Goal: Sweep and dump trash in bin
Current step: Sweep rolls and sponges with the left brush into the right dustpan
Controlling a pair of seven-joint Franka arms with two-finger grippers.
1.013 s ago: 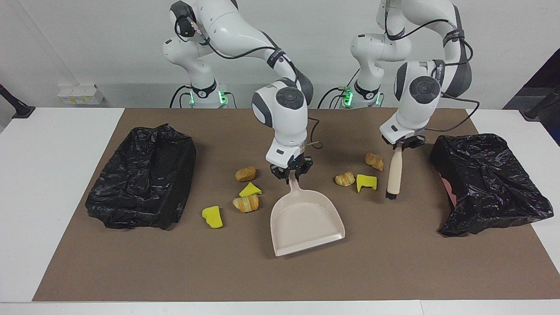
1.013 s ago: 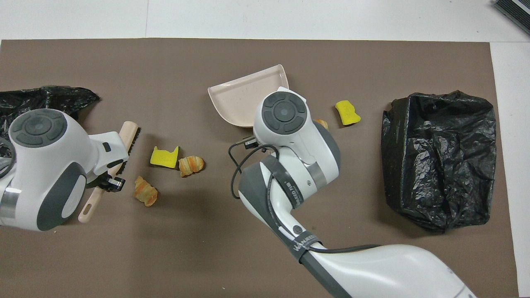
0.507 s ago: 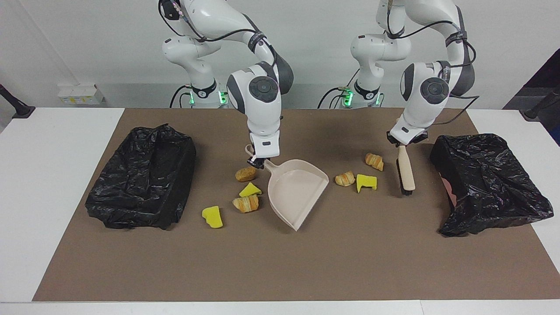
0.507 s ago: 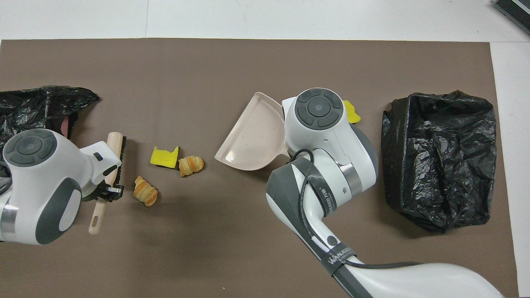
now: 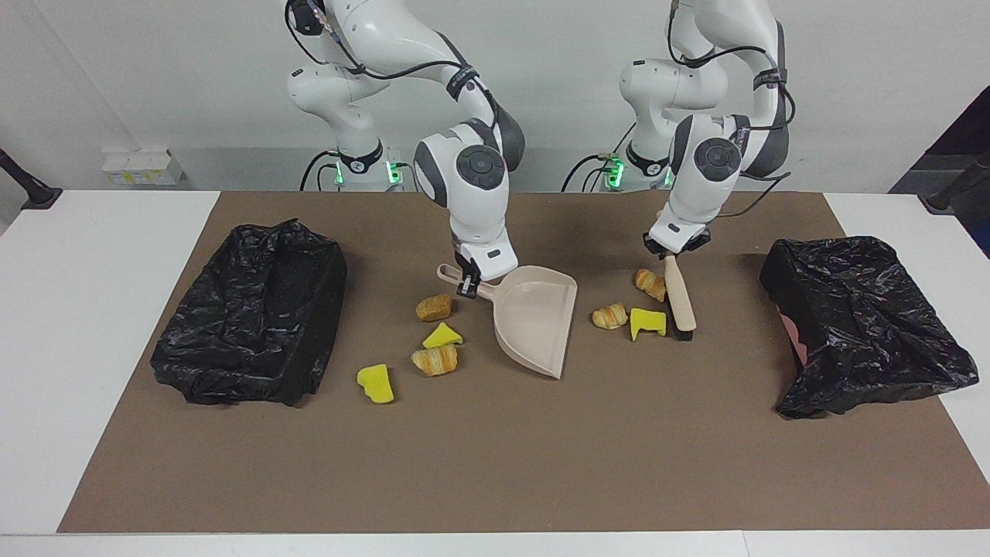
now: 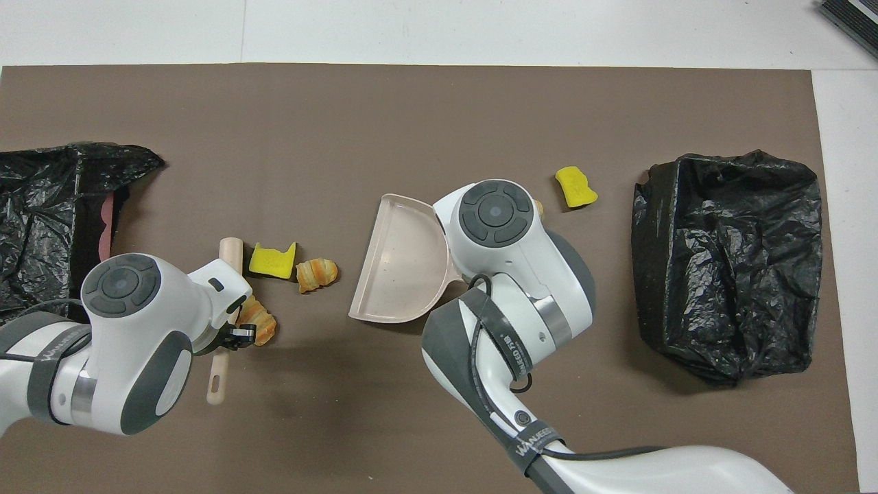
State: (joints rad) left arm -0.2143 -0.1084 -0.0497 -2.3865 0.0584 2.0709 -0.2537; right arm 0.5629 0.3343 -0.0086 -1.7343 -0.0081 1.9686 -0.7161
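Seven bits of trash lie mid-desk on the brown mat [image 5: 495,464]: spongy yellow chunks [image 5: 647,322] and flaky, golden croissant pieces [image 5: 609,315]. The left gripper [image 5: 674,252] has its fingers clamped on a wooden brush [image 5: 681,298], touching one croissant and just beside a yellow chunk. The right gripper [image 5: 468,285] grips a smooth beige plastic dustpan [image 5: 534,321] by its handle, four pieces beside it. Crinkly black bags [image 5: 251,313] line bins at both desk ends.

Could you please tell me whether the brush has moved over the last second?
Yes. The brush, held by the left gripper, has moved away from the bin at its end, up against the yellow piece.
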